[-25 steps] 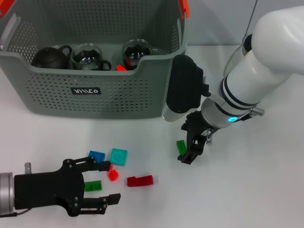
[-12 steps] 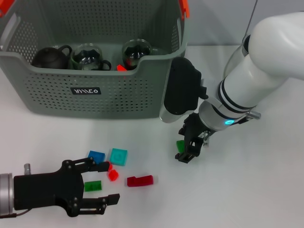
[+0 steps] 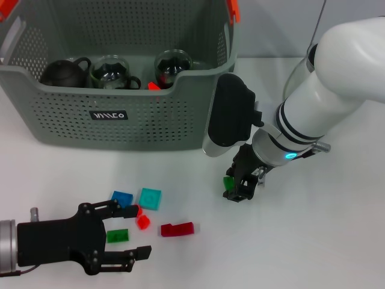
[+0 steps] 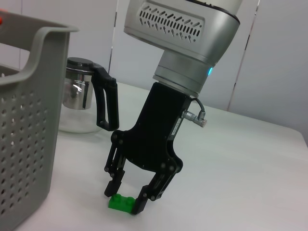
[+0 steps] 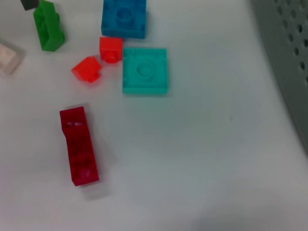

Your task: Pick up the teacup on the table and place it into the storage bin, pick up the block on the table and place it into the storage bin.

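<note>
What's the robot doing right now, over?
Right gripper closing, straddling small green plastic block on white table. Left gripper open, parked near loose blocks. Grey-green perforated storage bin nearby, path clear.

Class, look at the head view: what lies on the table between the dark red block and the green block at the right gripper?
Nothing: between the dark red block and the green block at the right gripper, the head view shows only bare white table.

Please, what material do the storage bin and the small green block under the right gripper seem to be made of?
The storage bin looks like moulded plastic, matte grey-green: its walls carry regular rows of punched holes and a thick rounded rim. The green block, between the closing fingers of the right gripper, looks like glossy hard plastic with studs on top, probably a toy brick.
</note>
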Controlling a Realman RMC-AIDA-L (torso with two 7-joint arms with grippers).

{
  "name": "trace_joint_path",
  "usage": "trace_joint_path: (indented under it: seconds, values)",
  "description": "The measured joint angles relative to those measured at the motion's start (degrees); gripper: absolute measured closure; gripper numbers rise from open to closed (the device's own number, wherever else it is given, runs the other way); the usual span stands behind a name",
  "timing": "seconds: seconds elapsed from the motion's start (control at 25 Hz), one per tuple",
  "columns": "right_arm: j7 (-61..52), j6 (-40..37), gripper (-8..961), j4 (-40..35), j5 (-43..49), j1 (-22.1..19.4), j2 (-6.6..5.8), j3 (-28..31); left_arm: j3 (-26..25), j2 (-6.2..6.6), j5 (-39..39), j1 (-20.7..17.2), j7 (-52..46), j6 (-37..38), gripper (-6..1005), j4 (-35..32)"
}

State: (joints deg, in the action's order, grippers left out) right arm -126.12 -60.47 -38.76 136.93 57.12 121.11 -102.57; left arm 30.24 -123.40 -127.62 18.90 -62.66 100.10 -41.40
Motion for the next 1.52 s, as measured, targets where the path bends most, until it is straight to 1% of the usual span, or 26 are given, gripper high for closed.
trace_joint_path:
  seconds: [0.08, 0.64, 0.8, 0.96, 1.12, 1.28, 1.4, 1.52]
  values:
    - [0.0, 0.01, 488, 0.0, 0.0, 0.0, 0.0, 0.0, 0.0, 0.0, 0.0, 0.0, 0.0, 0.0, 174, 0.0]
    - [-0.01, -0.54, 495, -0.07, 0.02, -0.1, -0.03, 0.25, 0.0, 0.0, 0.0, 0.07, -0.01, 0.0, 174, 0.0]
    - [-0.17, -1.05, 495, -0.97, 0.03, -0.36, -0.32, 0.84, 0.0, 0.0, 0.0, 0.08, 0.0, 0.0, 174, 0.0]
    - [-0.4, -3.71, 495, -3.64, 0.48, -1.23, -0.71, 2.42, -0.13, 0.0, 0.0, -0.03, 0.0, 0.03, 174, -0.09]
    - [-0.44, -8.68, 494, -10.01, 2.12, -3.58, -0.91, 6.28, -0.94, 0.06, 0.0, -0.05, 0.0, 0.03, 174, -0.14]
    - [-0.45, -15.96, 494, -20.64, 2.89, -7.03, -0.86, 11.42, -2.84, 0.48, -0.07, -0.39, 0.0, 0.06, 174, -0.22]
    - [-0.47, -22.2, 494, -27.97, -0.89, -8.16, -0.73, 14.95, -4.22, 0.7, -0.58, -1.21, 0.05, 0.1, 174, -0.49]
    - [-1.32, -27.51, 494, -33.89, -6.85, -7.41, -0.69, 18.12, -6.47, 0.75, -1.41, -1.58, 0.25, 0.37, 174, -0.64]
